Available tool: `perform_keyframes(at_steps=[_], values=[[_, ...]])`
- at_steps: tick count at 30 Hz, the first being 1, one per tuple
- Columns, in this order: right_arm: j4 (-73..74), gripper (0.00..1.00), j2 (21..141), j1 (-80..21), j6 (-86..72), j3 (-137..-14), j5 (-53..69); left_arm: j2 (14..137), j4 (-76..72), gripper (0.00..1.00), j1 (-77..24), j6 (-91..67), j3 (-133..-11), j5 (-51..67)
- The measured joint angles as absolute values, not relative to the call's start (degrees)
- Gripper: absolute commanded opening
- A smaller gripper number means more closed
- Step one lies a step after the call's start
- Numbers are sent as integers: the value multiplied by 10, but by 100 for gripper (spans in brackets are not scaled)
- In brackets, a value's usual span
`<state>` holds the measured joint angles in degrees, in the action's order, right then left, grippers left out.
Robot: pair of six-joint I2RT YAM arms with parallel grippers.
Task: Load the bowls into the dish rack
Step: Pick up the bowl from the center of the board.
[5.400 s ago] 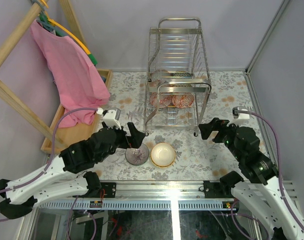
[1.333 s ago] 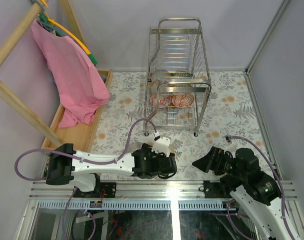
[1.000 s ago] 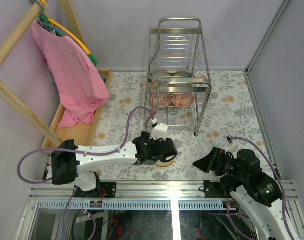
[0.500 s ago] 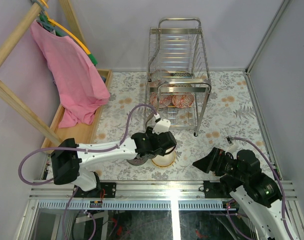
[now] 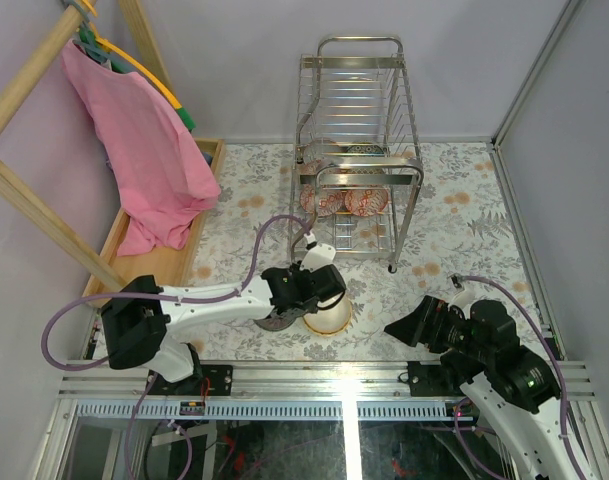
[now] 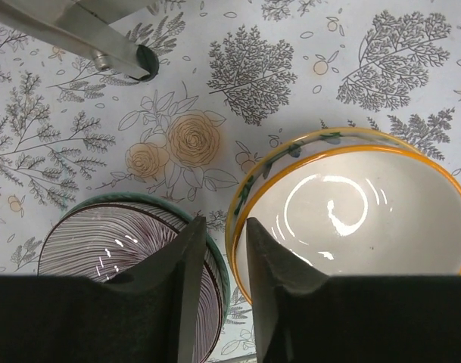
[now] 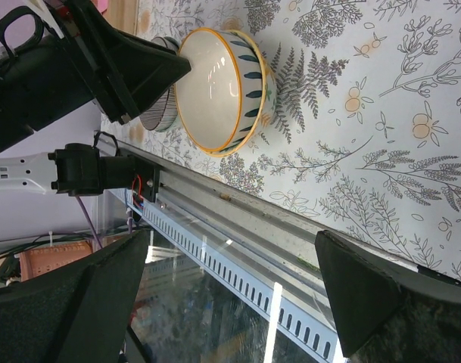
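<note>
- Picking up the next bowl is the step in hand. The left gripper (image 6: 226,223) stands over the cream bowl (image 6: 366,219), one finger inside its rim and one outside, next to the striped bowl (image 6: 116,242).
- Its jaws leave only a slim gap around the rim; I cannot tell whether they pinch it yet.
- Both bowls sit on the table (image 5: 454,220) near its front edge, just in front of the dish rack (image 5: 359,95), whose lower tier holds red bowls (image 5: 329,200).
- The right gripper (image 7: 232,234) hangs wide open and empty, off to the right.
- The next move probably calls for finishing the squeeze, lifting clear of the striped bowl, and carrying the cream bowl to a free slot.
- Since the earliest frame, the left arm has moved from the striped bowl to the cream one. The right arm has drawn back from the rack.
</note>
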<state>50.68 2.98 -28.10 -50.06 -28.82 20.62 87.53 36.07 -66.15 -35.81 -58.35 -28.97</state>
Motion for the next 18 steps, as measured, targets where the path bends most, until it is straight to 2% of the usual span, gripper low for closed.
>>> perform_keyframes(at_steps=[3, 7, 18], values=[[505, 100, 30, -281, -502, -285, 206, 875, 353, 16, -662, -357, -580, -282], [505, 99, 30, -281, -502, -282, 206, 876, 345, 0, -662, -353, -580, -273], [505, 99, 30, -281, -502, -282, 206, 875, 345, 0, -662, -351, -582, -268]])
